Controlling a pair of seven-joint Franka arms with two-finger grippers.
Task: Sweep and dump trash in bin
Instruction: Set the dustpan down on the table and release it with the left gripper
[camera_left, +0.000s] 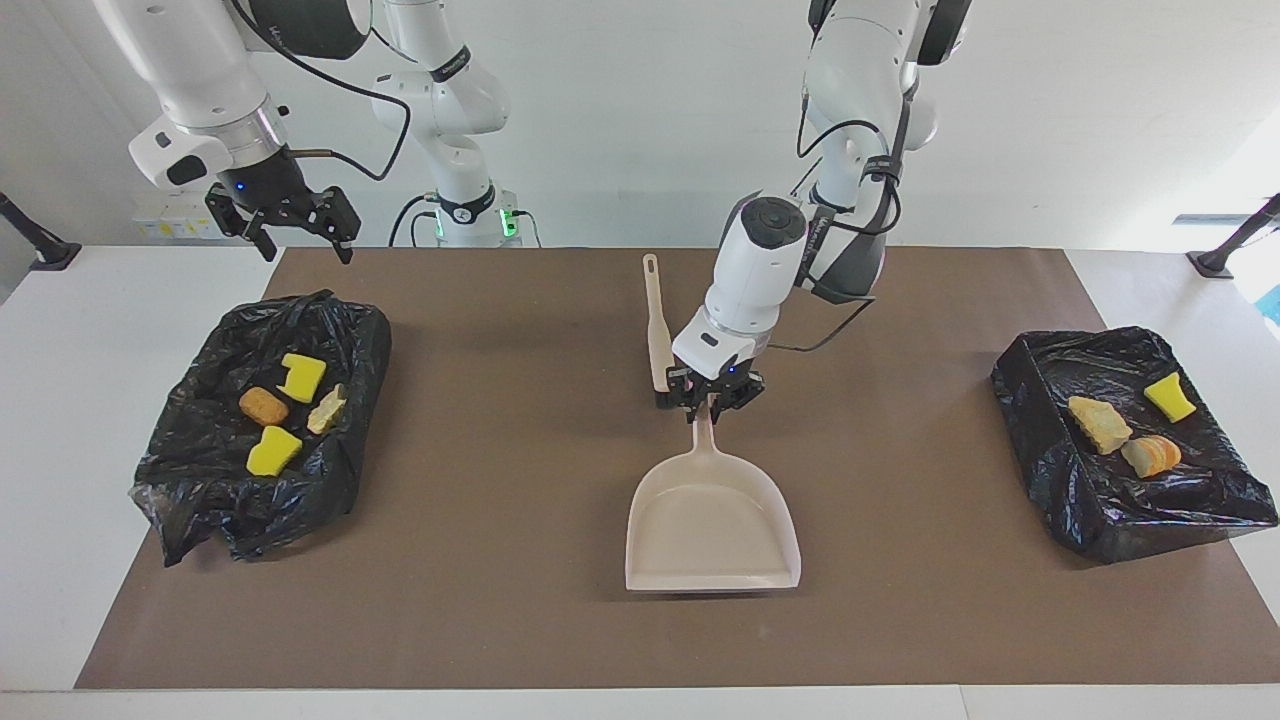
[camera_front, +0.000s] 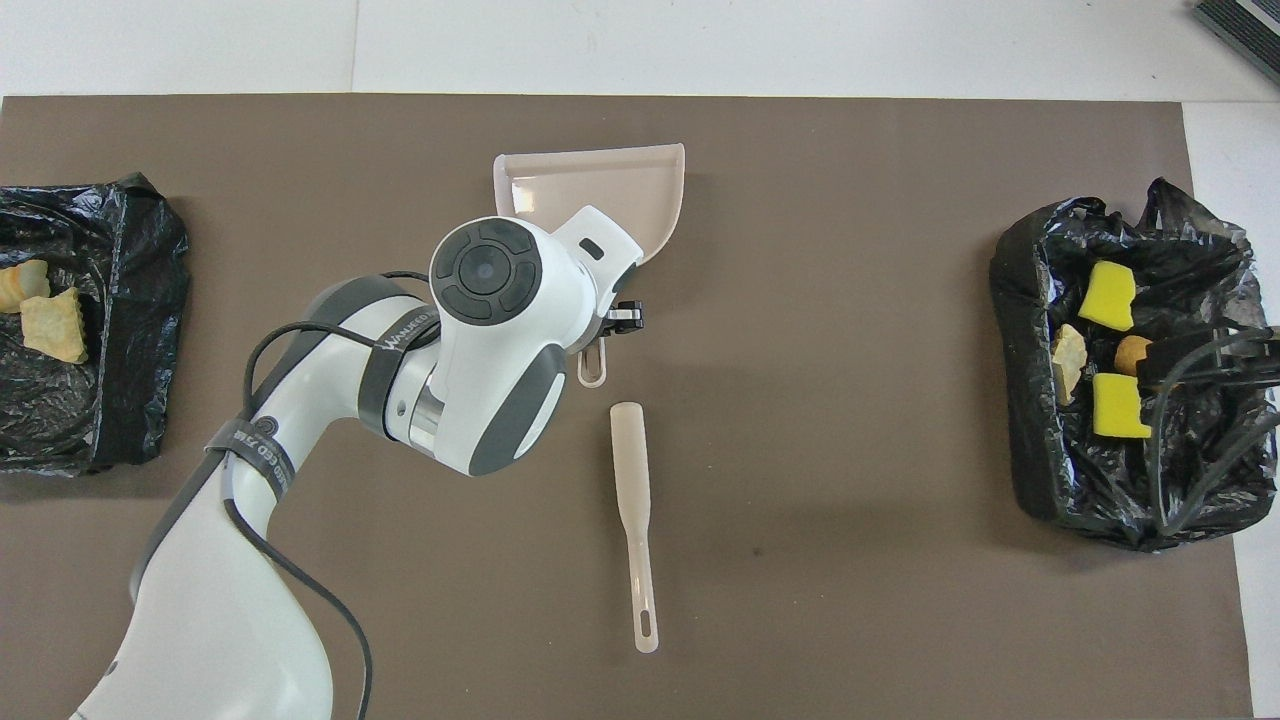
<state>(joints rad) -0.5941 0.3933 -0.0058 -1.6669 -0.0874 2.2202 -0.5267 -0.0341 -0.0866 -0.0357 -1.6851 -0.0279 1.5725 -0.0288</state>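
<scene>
My left gripper (camera_left: 712, 402) is shut on the handle of the beige dustpan (camera_left: 712, 525), which is empty and lies low at the middle of the mat, mouth pointing away from the robots. In the overhead view the dustpan (camera_front: 600, 180) shows past the left arm. The beige brush (camera_left: 658, 330) lies on the mat beside the gripper, nearer to the robots than the pan. Trash sits in two black-bagged bins: yellow sponges (camera_left: 301, 376), a brown nugget (camera_left: 263, 405) and a beige lump (camera_left: 327, 408) in the bin (camera_left: 180, 500) at the right arm's end. My right gripper (camera_left: 295, 222) hangs open over that bin's edge.
A second black-bagged bin (camera_left: 1050, 470) at the left arm's end holds a yellow wedge (camera_left: 1169, 396) and two lumps, one beige and one orange-striped. The brown mat (camera_left: 500, 620) covers most of the white table. In the overhead view the brush (camera_front: 632, 500) lies lengthwise at mid-mat.
</scene>
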